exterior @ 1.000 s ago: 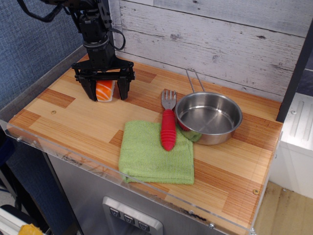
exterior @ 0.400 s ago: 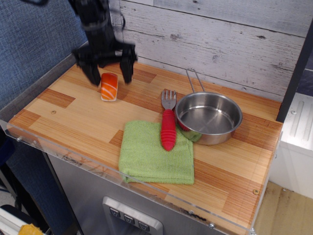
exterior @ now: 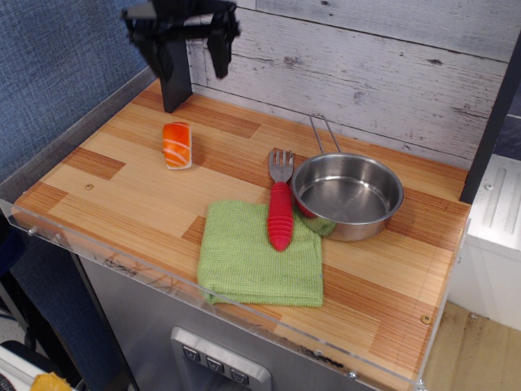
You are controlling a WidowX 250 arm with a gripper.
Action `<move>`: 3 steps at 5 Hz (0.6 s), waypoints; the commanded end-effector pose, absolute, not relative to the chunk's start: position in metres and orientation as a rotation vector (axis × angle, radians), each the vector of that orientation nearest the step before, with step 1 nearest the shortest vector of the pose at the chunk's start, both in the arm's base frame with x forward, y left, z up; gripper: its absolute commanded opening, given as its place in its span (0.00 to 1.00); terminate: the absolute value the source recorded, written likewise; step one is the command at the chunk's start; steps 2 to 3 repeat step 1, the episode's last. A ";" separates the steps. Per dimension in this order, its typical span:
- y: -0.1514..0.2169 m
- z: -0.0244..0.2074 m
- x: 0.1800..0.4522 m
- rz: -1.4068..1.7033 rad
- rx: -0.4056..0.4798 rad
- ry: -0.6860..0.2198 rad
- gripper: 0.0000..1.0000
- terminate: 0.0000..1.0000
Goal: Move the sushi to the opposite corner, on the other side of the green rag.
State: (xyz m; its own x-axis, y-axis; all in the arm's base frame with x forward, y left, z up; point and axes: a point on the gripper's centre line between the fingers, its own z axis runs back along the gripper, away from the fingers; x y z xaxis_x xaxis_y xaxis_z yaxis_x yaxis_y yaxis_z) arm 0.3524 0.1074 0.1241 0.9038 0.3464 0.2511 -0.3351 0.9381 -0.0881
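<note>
The sushi (exterior: pixel 177 145), orange with white stripes, lies on the wooden tabletop (exterior: pixel 138 195) near the back left, free of any grip. My gripper (exterior: pixel 189 50) hangs open well above and behind it, close to the plank wall, with nothing between its black fingers (exterior: pixel 218 50). The green rag (exterior: pixel 259 254) lies folded near the front edge, right of the sushi. The corner at the front right (exterior: pixel 407 326) is bare wood.
A red-handled fork (exterior: pixel 280 207) rests on the rag's far edge, tines toward the wall. A steel pan (exterior: pixel 348 195) sits right of the fork, touching the rag's corner. A clear plastic lip (exterior: pixel 163 287) runs along the front edge.
The gripper opened and let go of the sushi, then rose straight up toward the wall. The sushi stays lying on the table where it was released.
</note>
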 end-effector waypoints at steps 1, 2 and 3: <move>0.096 0.181 0.332 0.323 -0.055 -0.446 1.00 1.00; 0.096 0.181 0.332 0.323 -0.055 -0.446 1.00 1.00; 0.096 0.181 0.332 0.323 -0.055 -0.446 1.00 1.00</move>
